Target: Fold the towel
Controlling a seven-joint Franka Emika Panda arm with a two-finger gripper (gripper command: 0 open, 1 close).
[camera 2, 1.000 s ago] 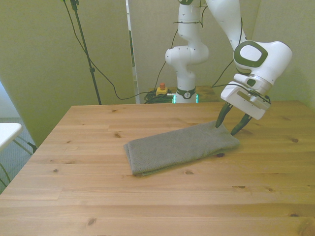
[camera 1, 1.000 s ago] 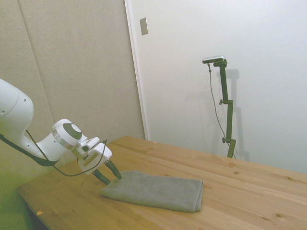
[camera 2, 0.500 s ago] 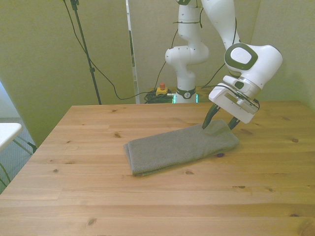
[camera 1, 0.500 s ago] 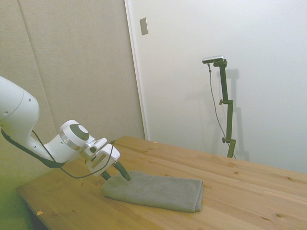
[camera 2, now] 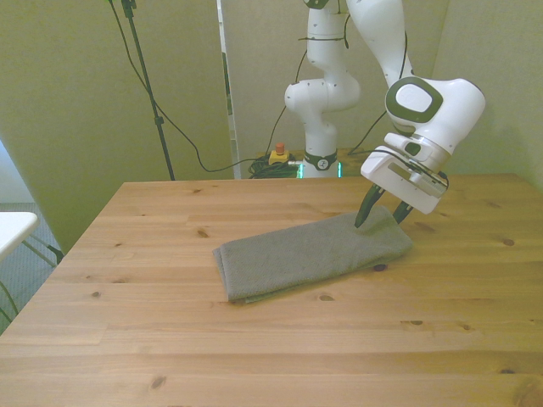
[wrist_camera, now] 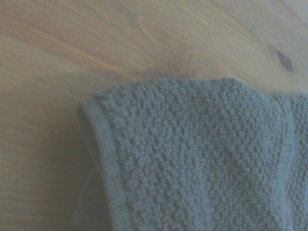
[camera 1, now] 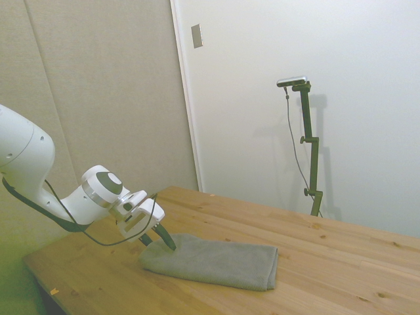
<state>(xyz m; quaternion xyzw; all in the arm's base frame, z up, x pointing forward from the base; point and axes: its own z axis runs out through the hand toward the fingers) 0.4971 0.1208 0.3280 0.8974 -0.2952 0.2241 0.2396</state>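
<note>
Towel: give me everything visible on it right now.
The towel is a plain grey-green cloth with a nubby, looped pile and a flat hemmed edge, seen close in the wrist view. It lies flat on the wooden table, already folded into a long narrow strip with layers showing at the edge. It runs diagonally in the front view, one end toward that view's right. The hand is open at that end, fingertips down at the towel's corner; whether they touch it is unclear.

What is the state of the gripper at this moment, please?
Gripper: jaws open, holding nothing, poised over the end of the towel at the front view's right.
</note>
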